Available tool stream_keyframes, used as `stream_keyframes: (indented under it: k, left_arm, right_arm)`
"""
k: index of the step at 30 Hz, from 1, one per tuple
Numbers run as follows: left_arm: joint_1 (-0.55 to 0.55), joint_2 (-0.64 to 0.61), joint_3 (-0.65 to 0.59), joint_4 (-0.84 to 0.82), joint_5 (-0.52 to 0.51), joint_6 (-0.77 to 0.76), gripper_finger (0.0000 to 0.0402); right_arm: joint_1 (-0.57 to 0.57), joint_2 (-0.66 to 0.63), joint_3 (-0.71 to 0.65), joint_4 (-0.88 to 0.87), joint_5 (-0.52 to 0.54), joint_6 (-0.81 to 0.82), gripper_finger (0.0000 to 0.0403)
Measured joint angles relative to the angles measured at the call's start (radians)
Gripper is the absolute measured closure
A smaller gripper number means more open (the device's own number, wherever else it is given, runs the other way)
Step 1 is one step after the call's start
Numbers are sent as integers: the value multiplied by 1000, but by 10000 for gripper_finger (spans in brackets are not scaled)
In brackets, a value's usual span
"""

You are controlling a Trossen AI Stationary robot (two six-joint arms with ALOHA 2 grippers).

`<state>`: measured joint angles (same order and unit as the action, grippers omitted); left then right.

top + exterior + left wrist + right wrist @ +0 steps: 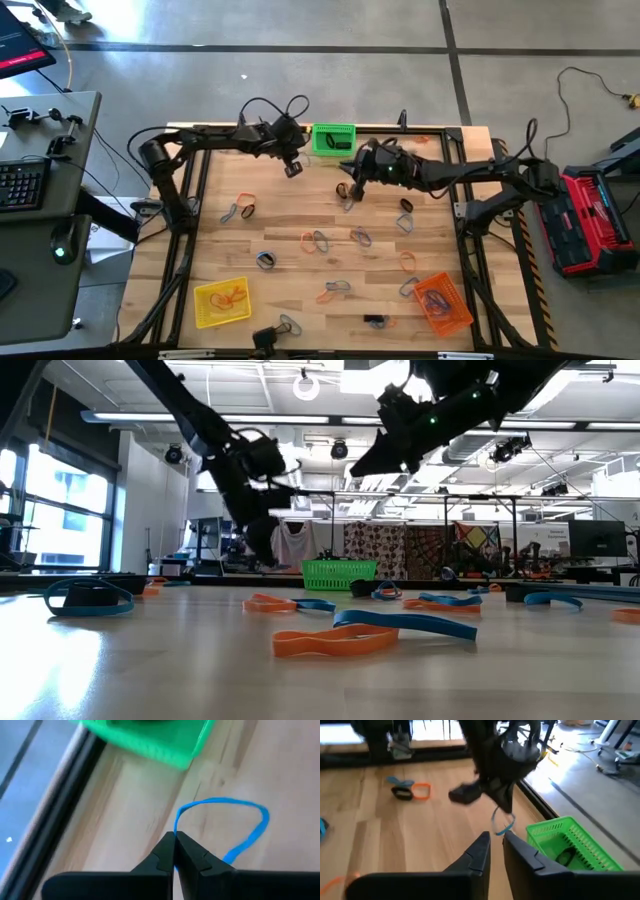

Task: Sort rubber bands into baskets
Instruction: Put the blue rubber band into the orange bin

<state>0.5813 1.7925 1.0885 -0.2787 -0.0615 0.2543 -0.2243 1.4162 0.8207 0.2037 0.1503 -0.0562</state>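
My left gripper is shut on a blue rubber band above the table, just left of the green basket. The basket stands at the far edge and has a black band in it. My right gripper is slightly open and empty. It hangs over the table right of the left gripper and faces it. The yellow basket stands near left with orange bands in it. The orange basket stands near right. Several loose bands lie flat on the table. My left gripper pinches the blue band at one end of its loop between its two fingertips. The fingers come from above, pointing down. The band hangs below them as a slack open loop, clear of the table.
Orange, blue and black bands are scattered over the wooden table's middle and near part. A dark metal frame runs around the table. Black cables loop over the left arm.
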Motion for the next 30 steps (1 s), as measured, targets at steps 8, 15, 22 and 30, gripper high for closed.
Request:
stream_keyframes:
  k: [8, 15, 22, 30]
  left_arm:
    - [-76, -126, -1, -32, 5, -102, 401]
    - [-136, -195, -1, -32, 37, -195, 401]
    - [-178, -210, -1, -26, 85, -228, 401]
    - [-206, -211, -1, -12, 86, -251, 401]
  right_arm:
    - [120, 0, 0, -27, 89, -23, 259]
    - [206, 3, 0, -5, 296, -98, 161]
    - [235, 83, 0, 111, 321, -210, 147]
    - [234, 195, 55, 142, 374, -238, 148]
